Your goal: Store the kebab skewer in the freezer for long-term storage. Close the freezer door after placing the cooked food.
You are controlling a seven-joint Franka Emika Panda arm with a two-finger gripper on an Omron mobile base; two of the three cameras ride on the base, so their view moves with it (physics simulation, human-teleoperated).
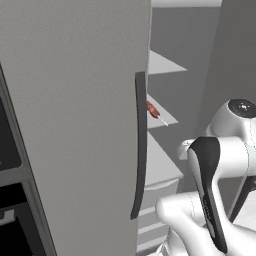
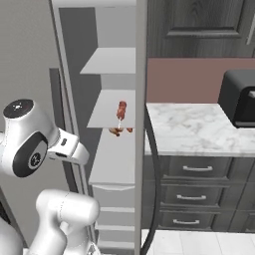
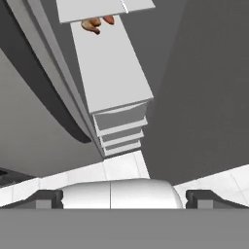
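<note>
The hand (image 3: 124,198) is open and holds nothing. The kebab skewer (image 2: 121,110) lies well ahead of it and higher, on a white shelf (image 2: 107,110) inside the freezer (image 1: 170,95). A marble table (image 2: 199,127) stands beside. The skewer's stick seems to point outward, toward the hand.

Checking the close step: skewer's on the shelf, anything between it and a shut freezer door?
Nothing visible. The kebab skewer lies on a white shelf inside the freezer, its stick reaching the shelf's front edge. The freezer door stands open; the gripper is open, empty, down low.
</note>
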